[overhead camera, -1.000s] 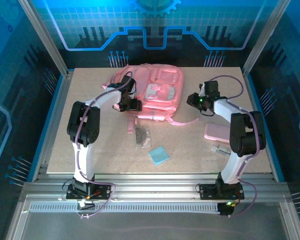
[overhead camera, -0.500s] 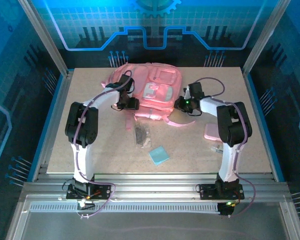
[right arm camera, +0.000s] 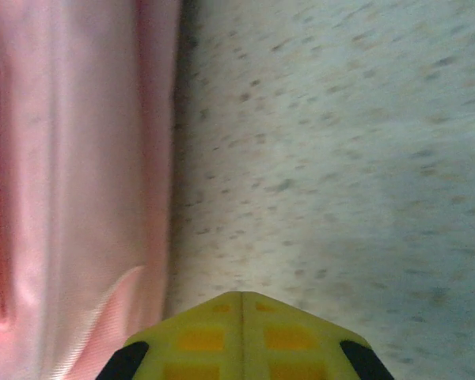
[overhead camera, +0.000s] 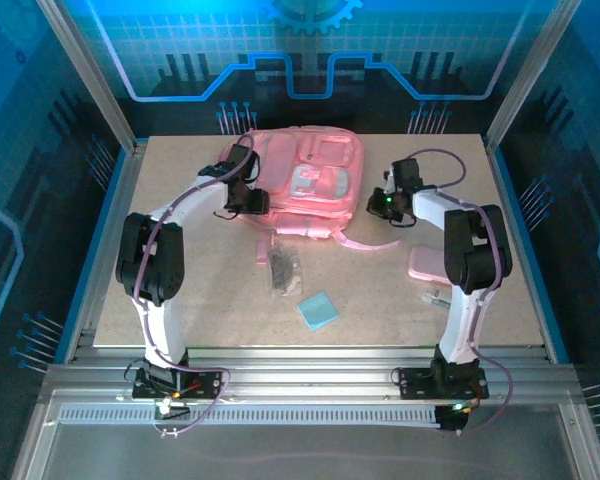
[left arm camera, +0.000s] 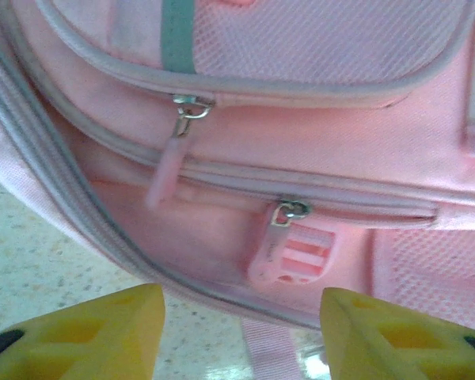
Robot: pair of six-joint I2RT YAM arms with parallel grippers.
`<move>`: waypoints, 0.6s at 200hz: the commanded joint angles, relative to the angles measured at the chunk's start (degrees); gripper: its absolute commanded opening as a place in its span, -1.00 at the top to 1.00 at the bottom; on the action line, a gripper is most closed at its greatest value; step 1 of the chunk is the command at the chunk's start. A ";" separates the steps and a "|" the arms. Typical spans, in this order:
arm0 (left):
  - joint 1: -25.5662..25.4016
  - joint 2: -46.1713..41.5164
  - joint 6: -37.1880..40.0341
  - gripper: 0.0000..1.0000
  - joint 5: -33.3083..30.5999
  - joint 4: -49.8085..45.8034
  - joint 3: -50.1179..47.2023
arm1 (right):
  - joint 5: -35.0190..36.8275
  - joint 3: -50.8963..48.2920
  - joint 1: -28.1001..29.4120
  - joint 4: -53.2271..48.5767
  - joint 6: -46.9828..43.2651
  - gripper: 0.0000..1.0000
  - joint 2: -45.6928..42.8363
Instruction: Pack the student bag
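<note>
1. The student bag (overhead camera: 310,178) lies flat at the far centre of the surface (overhead camera: 180,260), with its front pockets facing up and its straps trailing toward the near edge.

2. The left fingers (left arm camera: 95,332) are spread apart and grasp nothing. They hover at the left near edge of the bag, just beside the fabric.

3. The left wrist view shows 2 zipper pulls above the gap between these fingers: a plain pink pull (left arm camera: 166,166) on the upper pocket and a striped tab pull (left arm camera: 289,252) on the lower zipper line.

4. The right fingers (right arm camera: 214,340) are pressed together with nothing visible between them. They sit low over bare surface just beside the right side of the bag. They appear not to touch it, though the right wrist view is blurred.

5. A small pink flat case (overhead camera: 435,263) lies to the right, well apart from the bag. A blue square pad (overhead camera: 318,310) and a dark flat item (overhead camera: 280,270) lie on the near side of the bag, toward the centre.
</note>
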 commanded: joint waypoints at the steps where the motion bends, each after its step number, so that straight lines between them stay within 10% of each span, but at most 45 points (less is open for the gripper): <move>1: 0.17 0.91 1.06 0.09 8.72 3.83 -1.24 | 0.16 2.47 -0.29 -4.12 -3.87 1.00 -1.46; 62: 2.14 3.41 0.55 0.38 6.19 4.01 -2.88 | -2.32 1.16 -0.30 -3.68 -4.09 1.00 -2.59; 120: 2.73 6.98 1.20 0.34 6.05 3.64 -1.08 | -6.53 -4.26 0.36 -0.51 -1.40 0.24 -8.86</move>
